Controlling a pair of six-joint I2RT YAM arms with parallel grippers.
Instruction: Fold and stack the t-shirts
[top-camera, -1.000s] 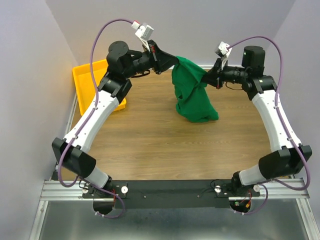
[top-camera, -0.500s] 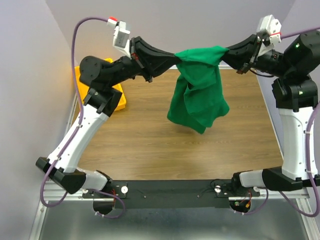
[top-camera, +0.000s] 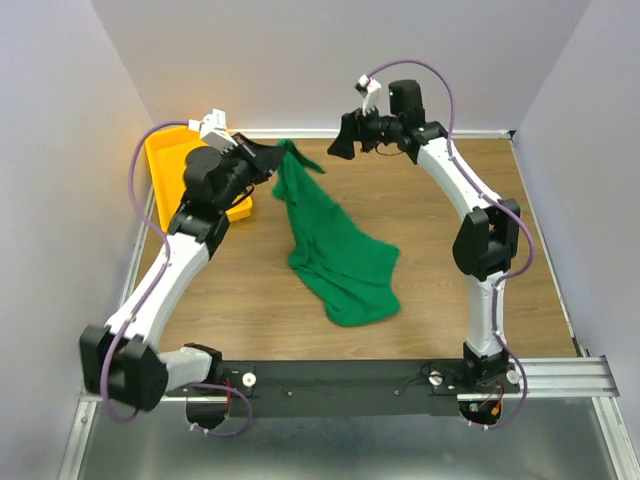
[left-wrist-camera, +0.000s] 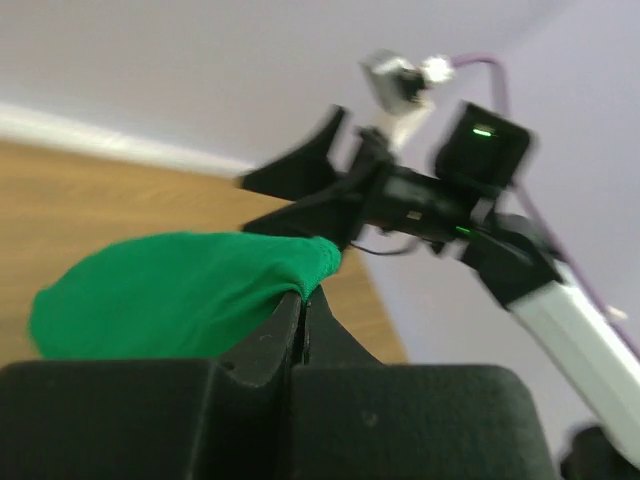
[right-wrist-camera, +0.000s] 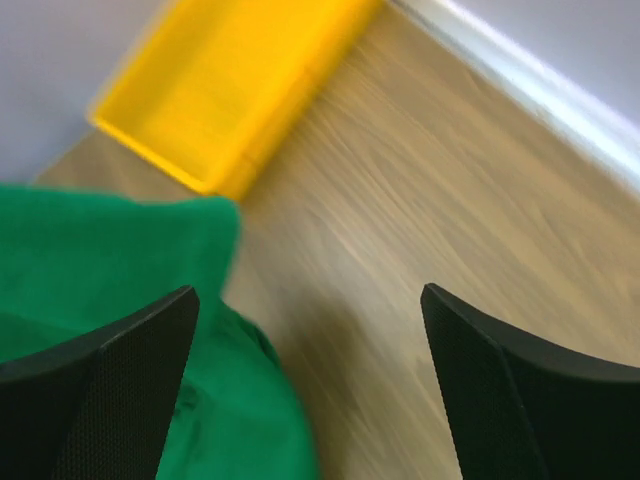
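Left gripper (top-camera: 274, 159) clamped on t-shirt (top-camera: 335, 255) near far-left corner; right gripper (top-camera: 336, 148) spread, empty, at far edge. Risk: bunching from single-point hold if dragged.

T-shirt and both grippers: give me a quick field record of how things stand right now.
shirt: unfolded and bunched; far end lifted, the rest lying on the table
left gripper: shut on the shirt's far end
right gripper: open, empty, apart from the shirt
tray: yellow, far left; no shirt in its visible part
fold: not yet done
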